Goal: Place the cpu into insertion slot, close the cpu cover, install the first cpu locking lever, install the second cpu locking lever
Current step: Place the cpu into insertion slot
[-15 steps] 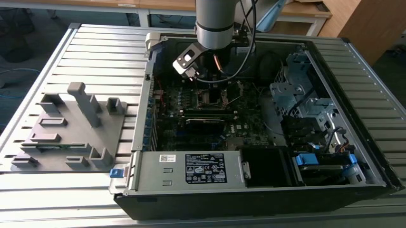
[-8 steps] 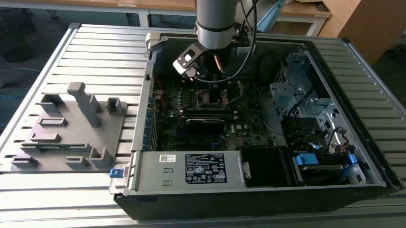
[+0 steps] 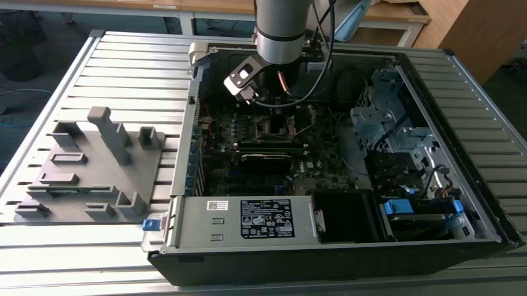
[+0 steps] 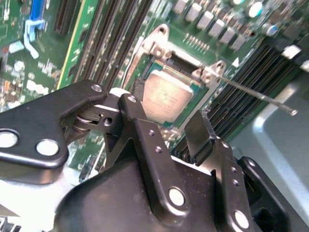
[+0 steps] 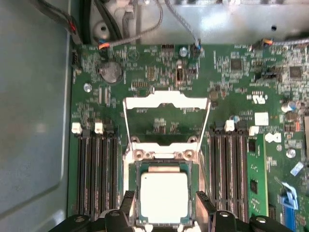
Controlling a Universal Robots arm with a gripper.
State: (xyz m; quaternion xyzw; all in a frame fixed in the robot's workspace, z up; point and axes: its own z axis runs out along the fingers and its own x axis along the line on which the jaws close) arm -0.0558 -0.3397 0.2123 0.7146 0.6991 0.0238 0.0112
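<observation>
The cpu (image 5: 164, 195) (image 4: 166, 99), a square chip with a silver-grey face, lies flat in the insertion slot (image 5: 134, 193) on the green motherboard. The cpu cover (image 5: 166, 100), a silver frame with an open middle, is swung open on its hinge at the socket's right side in the exterior view. My gripper (image 5: 164, 195) (image 4: 167, 102) hovers just above the socket, open, with one black finger on each side of the chip and wider than it. A thin metal locking lever (image 4: 260, 95) sticks out sideways from the socket, unlatched. In the exterior view the arm (image 3: 280, 37) reaches down into the open computer case (image 3: 461, 203).
Rows of black memory slots (image 5: 94, 174) (image 5: 231, 169) flank the socket. Cables (image 3: 325, 80) hang by the arm inside the case. A power supply (image 3: 247, 219) sits at the case's near side, a drive cage (image 3: 387, 123) on the exterior view's right. A grey fixture plate (image 3: 91, 166) lies on the slatted table.
</observation>
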